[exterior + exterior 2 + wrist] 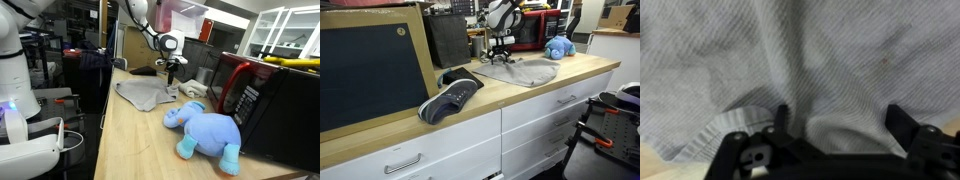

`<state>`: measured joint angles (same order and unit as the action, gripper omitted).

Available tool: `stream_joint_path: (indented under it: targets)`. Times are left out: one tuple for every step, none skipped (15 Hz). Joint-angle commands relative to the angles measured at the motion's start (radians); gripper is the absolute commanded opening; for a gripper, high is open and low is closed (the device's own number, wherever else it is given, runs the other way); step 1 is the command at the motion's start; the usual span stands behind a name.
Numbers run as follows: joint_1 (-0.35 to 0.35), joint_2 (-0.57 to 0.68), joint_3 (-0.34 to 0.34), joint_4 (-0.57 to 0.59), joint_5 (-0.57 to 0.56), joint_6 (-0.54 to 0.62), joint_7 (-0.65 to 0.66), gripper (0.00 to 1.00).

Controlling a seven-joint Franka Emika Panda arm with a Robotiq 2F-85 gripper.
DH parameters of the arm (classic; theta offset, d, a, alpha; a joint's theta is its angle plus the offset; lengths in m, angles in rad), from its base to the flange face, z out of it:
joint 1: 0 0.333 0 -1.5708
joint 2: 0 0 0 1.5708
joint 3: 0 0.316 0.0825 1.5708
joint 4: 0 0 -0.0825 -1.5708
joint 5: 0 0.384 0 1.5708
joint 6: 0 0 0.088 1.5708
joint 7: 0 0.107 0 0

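Near the front edge of the counter (125,145) lies a crumpled grey cloth (140,93); the claw (173,84) hangs just over it, fingers apart. The wrist view is blurred and crops the cloth; contact is unclear.

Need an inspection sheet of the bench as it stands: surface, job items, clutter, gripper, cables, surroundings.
Surface: light wooden countertop, flat, no spills visible.
Job's things: crumpled grey fabric cloth with ribbed hem, lying on the counter.
Clutter: blue plush elephant toy lying beside the cloth; dark low-top sneaker near the counter edge.
Grippers: gripper open, jaws straddling a fold of the cloth; contact cannot be told.
Cables: thin white cable looping beside the robot's base; dark cables along the arm.
Surroundings: red microwave oven behind the toy; white drawer fronts below the counter; large box with a dark front panel standing behind the sneaker.
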<state>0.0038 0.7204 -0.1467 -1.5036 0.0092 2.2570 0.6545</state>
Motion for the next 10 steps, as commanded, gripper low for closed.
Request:
stream_joint_path:
  targets:
    - [-0.009, 0.066, -0.020, 0.107, 0.023, 0.015, 0.030, 1.00]
    - [-0.012, 0.080, -0.025, 0.124, 0.020, 0.025, 0.032, 1.00]
    - [-0.015, 0.092, -0.031, 0.138, 0.014, 0.036, 0.033, 1.00]
    - [-0.016, 0.105, -0.038, 0.149, 0.010, 0.047, 0.038, 1.00]
    - [-0.018, 0.116, -0.048, 0.159, 0.004, 0.057, 0.040, 1.00]
    - [-0.018, 0.129, -0.060, 0.169, -0.004, 0.068, 0.039, 1.00]
    - [-0.020, 0.142, -0.068, 0.180, -0.009, 0.077, 0.035, 1.00]
    - [-0.022, 0.150, -0.077, 0.190, -0.016, 0.088, 0.025, 1.00]
    - [-0.024, 0.158, -0.082, 0.201, -0.024, 0.101, 0.012, 1.00]
    - [-0.028, 0.166, -0.085, 0.212, -0.030, 0.110, -0.001, 1.00]
